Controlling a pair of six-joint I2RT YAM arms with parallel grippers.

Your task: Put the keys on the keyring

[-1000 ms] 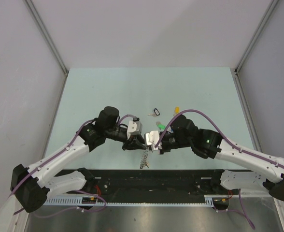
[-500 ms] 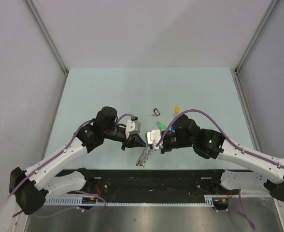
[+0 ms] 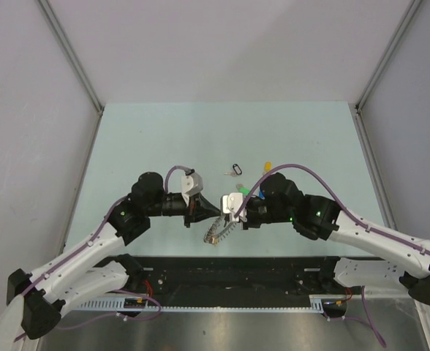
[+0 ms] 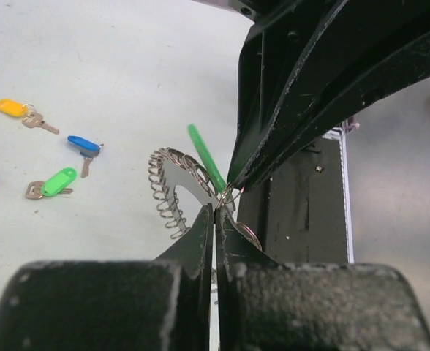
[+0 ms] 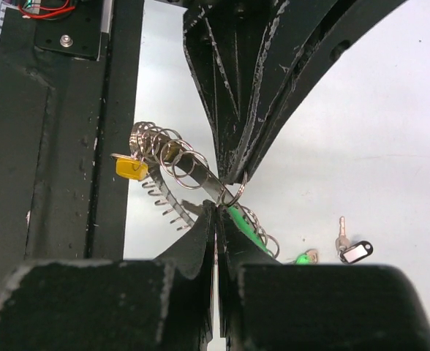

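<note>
Pale green tabletop point(image 3: 164, 139) fills the overhead view, and both arms reach in from the near edge to meet at its front middle. The left end effector point(image 3: 213, 215) and the right end effector point(image 3: 223, 218) come tip to tip, each pressed together. The keyring point(image 3: 213, 234), a silver coiled loop, hangs just below the meeting point, near the tabletop's front edge. Farther back lie loose keys: a black-headed key point(image 3: 235, 170), a yellow-headed key point(image 3: 268, 165), and a green-headed key point(image 3: 242, 191) just beside the right wrist.

Seen from the left wrist, the left end effector point(image 4: 215, 216) rises from the bottom of the view with no gap between its fingers, pinching a small loop on the keyring point(image 4: 172, 183). The right end effector point(image 4: 231, 186) comes down from the upper right, its tips nipping the flat band of the same ring. A second green key head point(image 4: 204, 157) stands edge-on against the ring. On the tabletop to the left lie the yellow-headed key point(image 4: 12, 108), a blue-headed key point(image 4: 83, 144) and the green-headed key point(image 4: 58, 180), all well apart from the ring.

Seen from the right wrist, the right end effector point(image 5: 216, 216) is closed on the keyring point(image 5: 189, 170), and the left end effector point(image 5: 237, 175) meets it from above. A yellow tag point(image 5: 129, 167) hangs on the ring's coils. The black-headed key point(image 5: 354, 251) lies on the tabletop at lower right.
</note>
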